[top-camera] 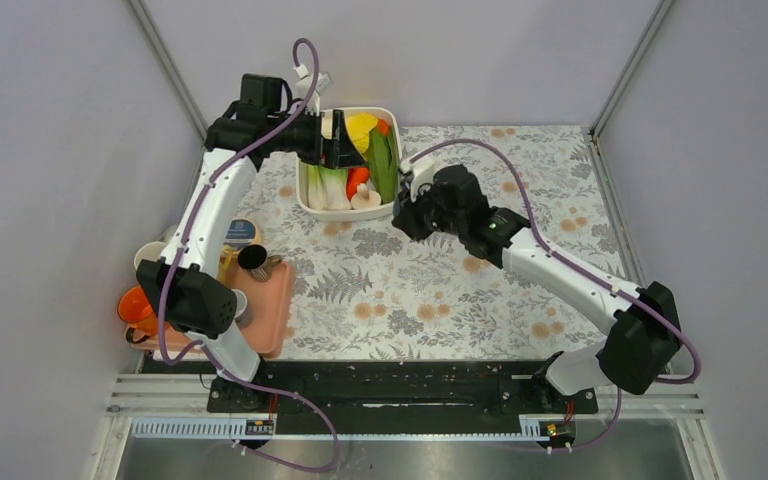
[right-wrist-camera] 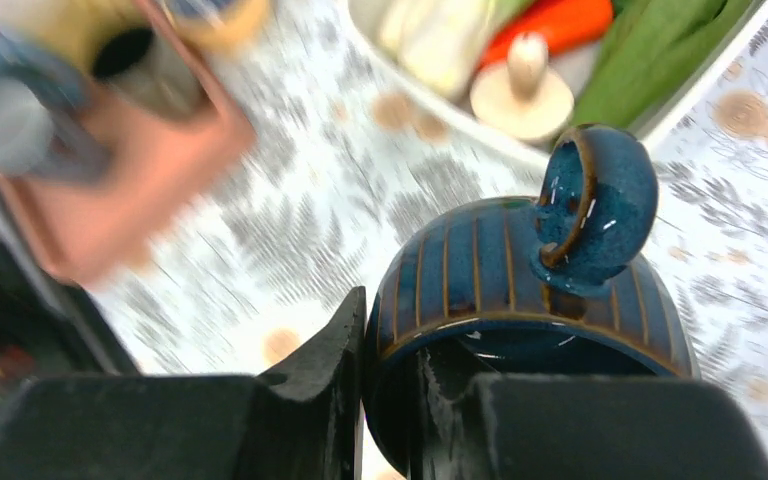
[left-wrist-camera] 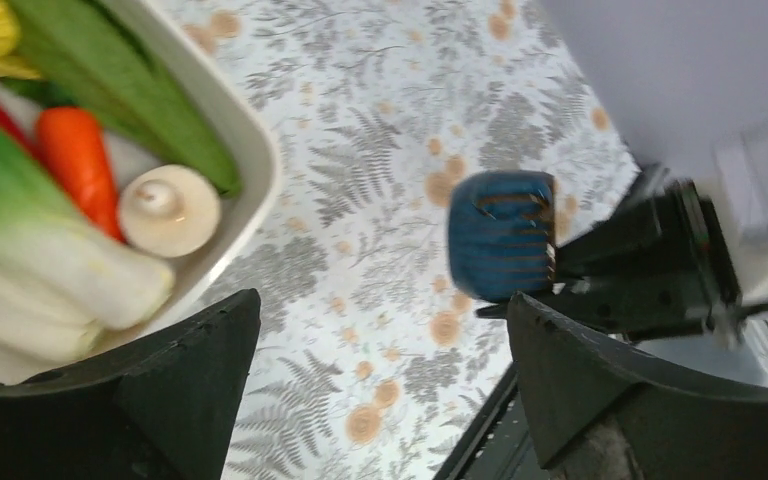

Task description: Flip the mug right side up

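Observation:
The blue ribbed mug (right-wrist-camera: 500, 270) with a brown rim is held by my right gripper (right-wrist-camera: 390, 330), which is shut on its wall, one finger inside the mouth and one outside. The handle (right-wrist-camera: 600, 200) points up toward the camera. In the left wrist view the mug (left-wrist-camera: 500, 235) hangs above the flowered cloth, its mouth toward the right gripper. In the top view my right gripper (top-camera: 407, 212) hides the mug, just right of the white dish. My left gripper (top-camera: 345, 140) is open and empty over the dish; it also shows in the left wrist view (left-wrist-camera: 382, 300).
A white dish (top-camera: 312, 208) of vegetables stands at the back middle; its rim also shows in the left wrist view (left-wrist-camera: 250, 140). A pink tray (top-camera: 270, 300) with cups and an orange cup (top-camera: 135, 305) sit at the left edge.

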Controlling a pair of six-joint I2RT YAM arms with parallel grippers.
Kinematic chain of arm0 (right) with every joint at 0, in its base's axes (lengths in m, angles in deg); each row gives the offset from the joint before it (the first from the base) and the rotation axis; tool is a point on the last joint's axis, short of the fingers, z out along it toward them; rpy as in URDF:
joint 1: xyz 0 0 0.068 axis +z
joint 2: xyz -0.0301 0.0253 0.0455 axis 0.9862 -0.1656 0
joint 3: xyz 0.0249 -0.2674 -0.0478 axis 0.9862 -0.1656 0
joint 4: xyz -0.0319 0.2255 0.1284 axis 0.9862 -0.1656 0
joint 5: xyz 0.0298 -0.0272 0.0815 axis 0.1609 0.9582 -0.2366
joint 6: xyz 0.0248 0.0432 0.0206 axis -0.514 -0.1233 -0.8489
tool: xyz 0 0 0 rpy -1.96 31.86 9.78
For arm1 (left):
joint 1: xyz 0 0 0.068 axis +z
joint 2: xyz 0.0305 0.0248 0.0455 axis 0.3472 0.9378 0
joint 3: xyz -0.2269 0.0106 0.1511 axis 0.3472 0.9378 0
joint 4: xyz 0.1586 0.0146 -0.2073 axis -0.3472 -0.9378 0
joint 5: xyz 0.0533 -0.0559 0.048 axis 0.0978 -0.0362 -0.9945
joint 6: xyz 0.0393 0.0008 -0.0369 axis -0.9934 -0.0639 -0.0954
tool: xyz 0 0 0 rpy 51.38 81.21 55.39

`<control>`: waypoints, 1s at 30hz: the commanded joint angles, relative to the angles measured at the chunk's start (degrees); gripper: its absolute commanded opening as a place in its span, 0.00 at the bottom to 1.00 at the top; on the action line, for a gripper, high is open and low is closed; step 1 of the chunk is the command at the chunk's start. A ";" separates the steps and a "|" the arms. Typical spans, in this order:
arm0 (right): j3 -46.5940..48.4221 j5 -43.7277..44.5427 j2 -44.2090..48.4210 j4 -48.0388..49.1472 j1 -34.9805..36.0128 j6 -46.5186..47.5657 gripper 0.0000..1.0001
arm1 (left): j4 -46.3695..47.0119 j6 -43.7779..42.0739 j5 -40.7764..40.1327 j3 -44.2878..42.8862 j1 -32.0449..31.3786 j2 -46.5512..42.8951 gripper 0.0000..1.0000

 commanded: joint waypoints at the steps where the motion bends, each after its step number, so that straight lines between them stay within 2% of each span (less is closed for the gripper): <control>1: 2.62 5.92 1.40 -18.52 7.25 34.46 0.00 | -3.38 -9.51 -8.98 -1.93 0.90 -2.68 0.96; 6: 0.56 15.76 -1.62 -22.38 16.84 54.62 0.00 | -8.38 -17.51 -11.81 -1.97 -5.66 -2.49 0.96; 9: 2.35 19.11 -3.58 -22.42 19.05 58.86 0.00 | -11.29 -21.50 -14.52 -1.96 -11.23 -2.66 0.96; 13: 4.77 19.05 -5.11 -22.69 20.21 61.37 0.00 | -12.35 -24.27 -21.21 3.17 -18.23 -4.51 0.94; 21: 8.12 18.07 -8.32 -26.14 21.86 59.25 0.00 | -11.74 -25.33 -29.15 9.62 -25.02 -7.38 0.91; 25: 8.70 15.93 -9.43 -27.18 22.06 56.85 0.00 | -9.08 -24.96 -32.04 14.85 -25.78 -8.13 0.90; 30: 7.77 8.03 -12.12 -32.67 22.09 56.60 0.00 | -7.63 -23.08 -32.46 15.38 -23.37 -7.05 0.92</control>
